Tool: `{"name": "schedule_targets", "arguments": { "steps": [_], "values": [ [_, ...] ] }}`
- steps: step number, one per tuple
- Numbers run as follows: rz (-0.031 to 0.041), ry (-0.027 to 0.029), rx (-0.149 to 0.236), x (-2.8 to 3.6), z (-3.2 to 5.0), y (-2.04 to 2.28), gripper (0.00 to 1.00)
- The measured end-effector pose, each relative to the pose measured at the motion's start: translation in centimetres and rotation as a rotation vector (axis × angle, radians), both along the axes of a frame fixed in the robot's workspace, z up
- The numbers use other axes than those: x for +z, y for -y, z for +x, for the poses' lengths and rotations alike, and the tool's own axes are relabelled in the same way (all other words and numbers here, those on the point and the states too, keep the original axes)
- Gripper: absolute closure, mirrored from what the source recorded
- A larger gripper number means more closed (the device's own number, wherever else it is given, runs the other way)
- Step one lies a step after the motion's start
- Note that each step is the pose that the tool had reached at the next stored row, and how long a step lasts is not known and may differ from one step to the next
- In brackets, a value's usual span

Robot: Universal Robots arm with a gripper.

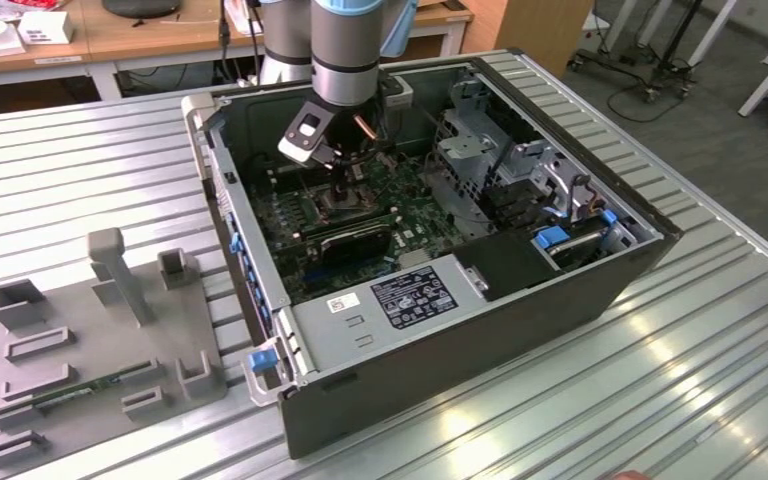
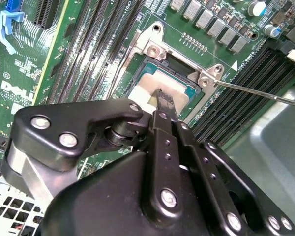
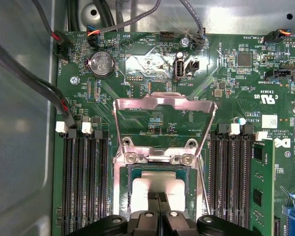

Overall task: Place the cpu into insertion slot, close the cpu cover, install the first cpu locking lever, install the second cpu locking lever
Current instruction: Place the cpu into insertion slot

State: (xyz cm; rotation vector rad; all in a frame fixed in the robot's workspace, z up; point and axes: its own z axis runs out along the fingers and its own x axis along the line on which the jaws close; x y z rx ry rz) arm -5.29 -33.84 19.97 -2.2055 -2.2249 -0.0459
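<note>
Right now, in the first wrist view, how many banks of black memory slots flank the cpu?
2: one bank beside the grey case wall; another bank beside the green memory module. The gripper covers part of each.

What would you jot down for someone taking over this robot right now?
The gripper is shut, its tips on or just above the cpu.
The cpu lies in the insertion slot.
The cpu cover stands flipped open.
One locking lever sticks out unlatched.
Done: cpu placed. Left: cover and both levers.
</note>
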Motion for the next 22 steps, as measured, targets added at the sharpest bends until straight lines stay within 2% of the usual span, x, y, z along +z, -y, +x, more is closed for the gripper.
{"name": "schedule_targets", "arguments": {
  "steps": [8,13,20,22],
  "values": [
    [-0.0002,-0.0002,0.000,0.00,0.00,0.00,0.89],
    [-0.0026,-0.0016,0.000,-0.30,-0.03,0.06,0.89],
    [-0.0034,-0.0021,0.000,-0.27,-0.05,0.07,0.89],
    [-0.0014,-0.0008,0.000,-0.15,-0.03,0.04,0.89]
  ]
}}
